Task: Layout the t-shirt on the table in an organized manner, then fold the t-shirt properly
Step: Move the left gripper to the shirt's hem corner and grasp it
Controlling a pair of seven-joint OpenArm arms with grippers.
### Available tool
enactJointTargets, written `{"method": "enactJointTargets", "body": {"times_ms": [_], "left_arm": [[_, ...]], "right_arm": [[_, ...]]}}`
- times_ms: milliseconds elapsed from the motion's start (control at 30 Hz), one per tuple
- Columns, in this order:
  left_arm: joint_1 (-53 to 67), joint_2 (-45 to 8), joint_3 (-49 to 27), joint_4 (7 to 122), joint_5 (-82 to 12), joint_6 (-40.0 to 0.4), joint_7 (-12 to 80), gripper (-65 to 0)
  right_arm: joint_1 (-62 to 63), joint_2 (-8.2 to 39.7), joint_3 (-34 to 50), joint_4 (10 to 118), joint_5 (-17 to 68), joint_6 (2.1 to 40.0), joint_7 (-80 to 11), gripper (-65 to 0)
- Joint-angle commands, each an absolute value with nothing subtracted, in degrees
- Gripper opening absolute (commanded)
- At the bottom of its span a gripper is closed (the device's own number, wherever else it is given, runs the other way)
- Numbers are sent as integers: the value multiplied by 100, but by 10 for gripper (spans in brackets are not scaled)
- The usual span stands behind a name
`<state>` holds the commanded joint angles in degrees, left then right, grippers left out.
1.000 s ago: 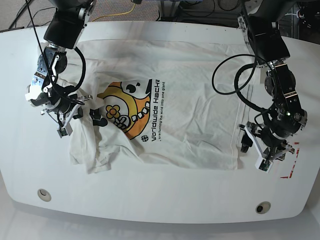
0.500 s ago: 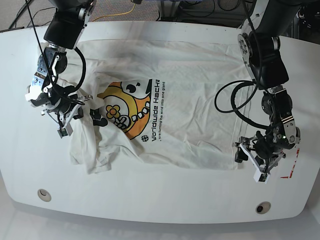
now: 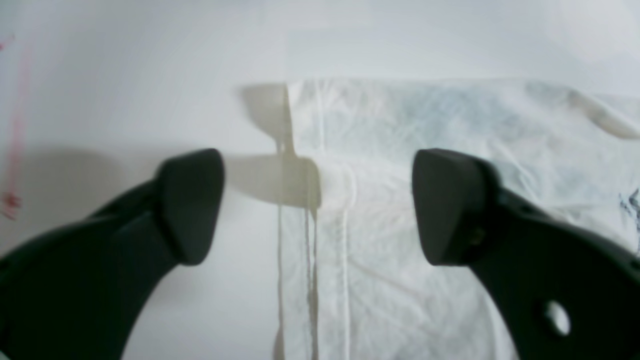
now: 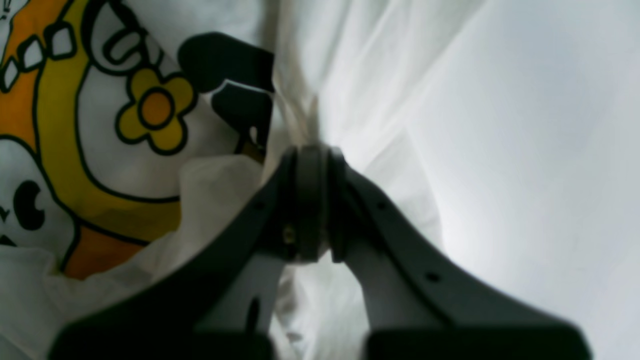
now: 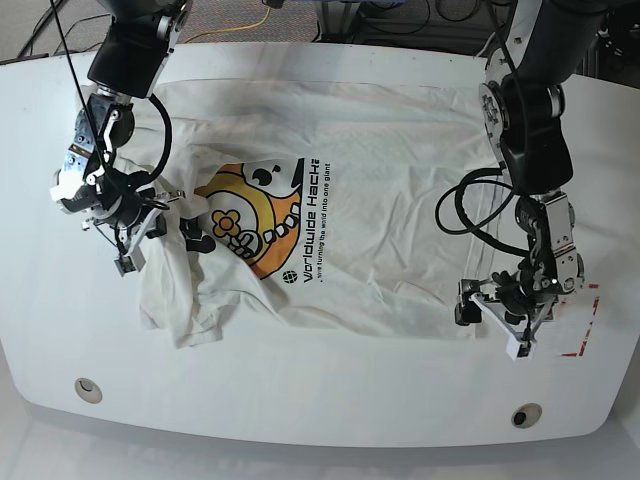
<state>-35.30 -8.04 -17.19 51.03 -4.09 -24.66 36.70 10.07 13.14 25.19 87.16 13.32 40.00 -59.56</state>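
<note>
The white t-shirt (image 5: 400, 200) lies graphic-up on the table (image 5: 320, 400), flat on the base view's right half and bunched into folds at its left. My right gripper (image 5: 155, 225) is shut on that bunched fabric beside the yellow-orange graphic (image 4: 100, 125); in the right wrist view its fingertips (image 4: 310, 200) pinch a ridge of cloth. My left gripper (image 5: 492, 330) stands open low over the shirt's front right corner. Seen from the left wrist, the left gripper (image 3: 320, 200) straddles the hem edge, one finger (image 3: 190, 205) over bare table and the other over the t-shirt (image 3: 390, 280).
A red-outlined mark (image 5: 580, 350) sits right of the left gripper and shows faintly as a red mark (image 3: 15, 125) in the left wrist view. Two grommet holes (image 5: 88, 389) (image 5: 526, 415) lie near the table's front edge. Cables hang behind the table.
The left gripper has slid leftward and down onto the shirt's front right corner, staying open. The right gripper has kept its hold and has not moved.
</note>
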Motion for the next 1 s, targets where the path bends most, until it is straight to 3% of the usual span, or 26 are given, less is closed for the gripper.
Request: {"method": "enactJointTargets", "body": {"times_ms": [400, 600, 1000], "left_arm": [[-3644, -813, -1710, 4145, -391, -2448, 3073, -76], [-3644, -796, -1710, 3600, -400, -2026, 2642, -75], [-3644, -637, -1684, 3169, -409, -2026, 2290, -78]], "right_arm": [[1024, 1314, 2510, 8716, 1341, 4000, -5956, -650], [1024, 1305, 2510, 8716, 1349, 4000, -5956, -650], [1007, 1305, 2510, 8716, 1349, 4000, -5956, -650]]}}
